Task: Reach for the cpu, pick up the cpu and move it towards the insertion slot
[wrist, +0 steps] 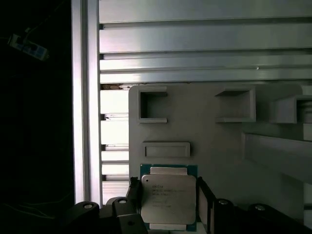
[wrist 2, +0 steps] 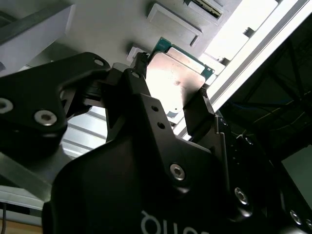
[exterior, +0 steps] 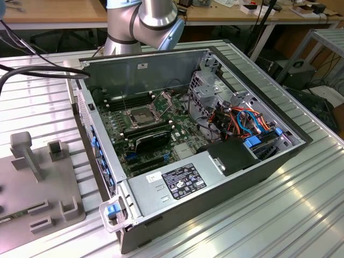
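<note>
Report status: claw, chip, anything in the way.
Claw shut on chip, at grey fixture. Socket inside computer case. Side wall stands between fixture and socket.

A lab: opened computer case (exterior: 161, 70) on ribbed aluminium table (exterior: 269, 215).

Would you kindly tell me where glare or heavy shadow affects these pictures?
Second wrist view: glare whitens the small flat square silvery chip; the black gripper silhouetted. First wrist view: chip evenly lit, darkness beyond the ribbed aluminium table's edge. Exterior view: even light.
</note>
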{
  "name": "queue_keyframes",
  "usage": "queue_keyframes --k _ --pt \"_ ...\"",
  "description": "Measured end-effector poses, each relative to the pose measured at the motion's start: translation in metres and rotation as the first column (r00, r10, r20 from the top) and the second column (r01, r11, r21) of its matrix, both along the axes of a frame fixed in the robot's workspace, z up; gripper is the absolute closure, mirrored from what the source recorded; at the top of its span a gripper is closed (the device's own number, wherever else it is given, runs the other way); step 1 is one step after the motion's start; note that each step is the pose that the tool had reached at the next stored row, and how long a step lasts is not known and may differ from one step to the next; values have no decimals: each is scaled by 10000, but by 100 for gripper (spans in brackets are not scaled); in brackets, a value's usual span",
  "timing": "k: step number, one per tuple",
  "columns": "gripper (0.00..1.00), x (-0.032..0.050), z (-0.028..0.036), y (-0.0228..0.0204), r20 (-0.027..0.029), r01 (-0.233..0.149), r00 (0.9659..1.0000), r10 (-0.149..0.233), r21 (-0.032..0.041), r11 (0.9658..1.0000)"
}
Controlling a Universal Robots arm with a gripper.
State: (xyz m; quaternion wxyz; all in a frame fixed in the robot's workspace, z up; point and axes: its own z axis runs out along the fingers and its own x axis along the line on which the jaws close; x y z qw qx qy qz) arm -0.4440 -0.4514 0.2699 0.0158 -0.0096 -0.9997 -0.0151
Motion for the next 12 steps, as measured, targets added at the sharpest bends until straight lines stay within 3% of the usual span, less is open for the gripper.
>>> queue_keyframes --k 12 --pt "45 0 76 0 2 0 10000 0 0 10000"
